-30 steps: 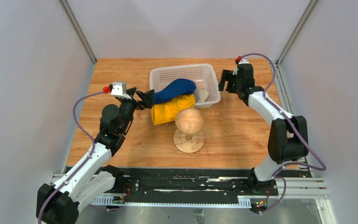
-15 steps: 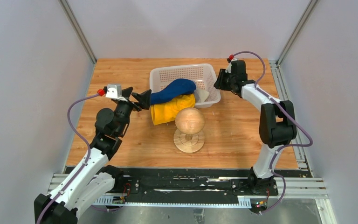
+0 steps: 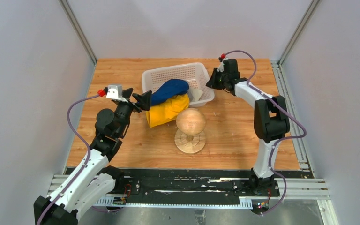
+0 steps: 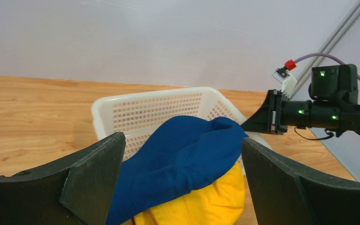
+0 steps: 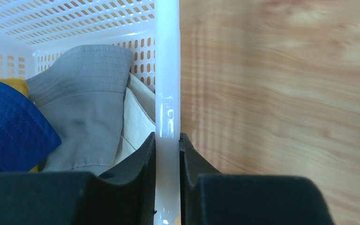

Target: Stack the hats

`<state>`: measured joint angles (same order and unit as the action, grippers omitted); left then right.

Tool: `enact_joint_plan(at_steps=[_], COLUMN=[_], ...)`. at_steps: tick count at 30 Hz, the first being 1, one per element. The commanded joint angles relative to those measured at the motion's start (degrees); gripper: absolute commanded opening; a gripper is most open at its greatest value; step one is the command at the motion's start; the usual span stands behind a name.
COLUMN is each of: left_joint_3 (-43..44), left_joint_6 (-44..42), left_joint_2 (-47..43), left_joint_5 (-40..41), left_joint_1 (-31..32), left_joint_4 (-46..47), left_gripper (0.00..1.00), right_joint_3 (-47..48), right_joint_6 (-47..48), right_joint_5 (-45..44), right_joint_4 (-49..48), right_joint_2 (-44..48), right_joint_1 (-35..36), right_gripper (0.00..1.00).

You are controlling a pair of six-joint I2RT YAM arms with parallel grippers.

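Right end effector (image 5: pixel 168 140) is shown clamped on the rim of the white perforated basket (image 5: pixel 167 70) at its right end. One finger is set inside the wall and one outside, so the basket is gripped, not a hat. The left end effector (image 4: pixel 183 146) is held wide open at the basket's near-left corner, and nothing is gripped by it. The navy hat (image 4: pixel 187 157) lies in the gap between its jaws; whether the fabric is touched cannot be told.

The navy hat is draped over the basket's near rim, on top of the yellow hat (image 3: pixel 166 110), which spills out onto the surface (image 3: pixel 234 133). The grey hat (image 5: pixel 89 93) and the beige hat (image 5: pixel 133 123) are packed inside the basket against the gripped wall. No dark red hat can be made out. The wooden head-shaped stand (image 3: pixel 190 121) is bare, just beside the yellow hat.

The step in hand is judged to be the first pick, with the basket being moved to the left by the right end effector. Next, the left jaws would need to be closed on the navy fabric alone, and that hat lifted clear without the yellow one being dragged along.
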<state>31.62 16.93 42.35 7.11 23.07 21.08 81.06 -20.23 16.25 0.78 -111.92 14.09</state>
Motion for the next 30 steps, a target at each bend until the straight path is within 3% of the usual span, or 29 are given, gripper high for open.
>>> enact_joint_plan(at_steps=[1,12,14,17,20,24,30], left_joint_3=[1.7,1.9,1.9,2.0,2.2,2.8,3.6], left_joint_6=[-0.9,-2.0,-1.9,-1.5,-1.3,-2.5,-4.3], left_joint_2=[-1.1,-3.3,-3.2,-2.7,-2.1,-1.5,-1.4], left_joint_5=[0.5,2.1,1.6,0.4,-1.3,-5.3,-13.6], left_joint_1=[0.5,0.5,0.4,0.4,0.4,0.4,0.4], left_joint_4=[0.2,-2.2,-2.2,-2.2,-2.1,-2.2,-2.6], left_gripper=[0.98,0.98,0.98,0.98,0.98,0.98,0.98], right_joint_3=[5.9,18.6,21.0,23.8,22.8,19.0,10.6], right_joint_6=[-1.7,-8.8,-9.9,-11.2,-11.6,-11.8,-10.3], right_joint_5=[2.1,12.1,14.9,18.4,19.0,18.3,14.1], right_joint_4=[-2.2,-11.2,-13.2,-15.8,-18.9,-22.3,-23.9], right_joint_2=[-5.3,-16.1,-18.0,-19.9,-19.0,-15.3,-5.5], right_joint_1=[5.8,10.2,10.5,10.4,10.2,9.0,5.2], right_gripper=[0.01,0.01,0.1,0.41,0.57,0.65,0.67])
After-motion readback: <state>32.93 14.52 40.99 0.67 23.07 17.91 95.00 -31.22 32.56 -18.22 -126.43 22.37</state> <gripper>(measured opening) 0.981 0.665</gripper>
